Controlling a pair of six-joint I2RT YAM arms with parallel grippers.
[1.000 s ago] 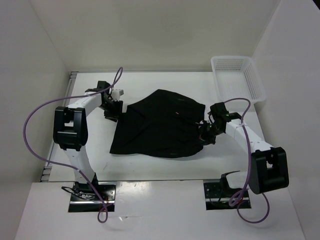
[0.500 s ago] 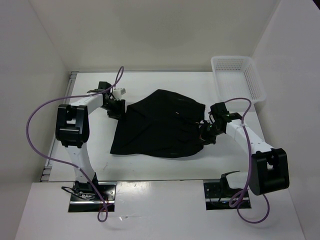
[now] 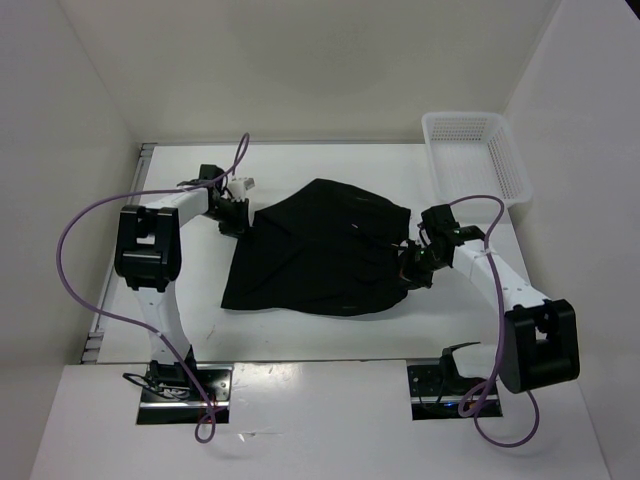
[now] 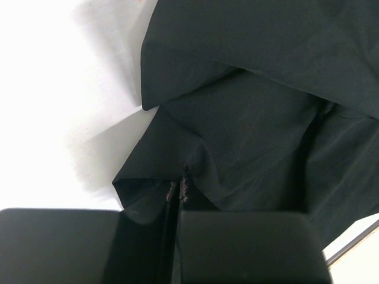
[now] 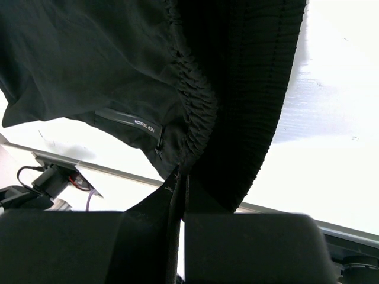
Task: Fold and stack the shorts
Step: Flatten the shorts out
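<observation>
The black shorts lie spread and partly folded over themselves in the middle of the table. My left gripper is at their far left corner, shut on a pinch of the hem. My right gripper is at their right side, shut on the ribbed elastic waistband, which hangs bunched from its jaws. A small white printed label shows on the fabric in the right wrist view.
A white mesh basket stands at the far right corner of the table. White walls close in on the left, back and right. Purple cables loop off both arms.
The left gripper has shifted slightly toward the shorts' corner and closed on the hem. The right gripper and the shorts have hardly moved.
</observation>
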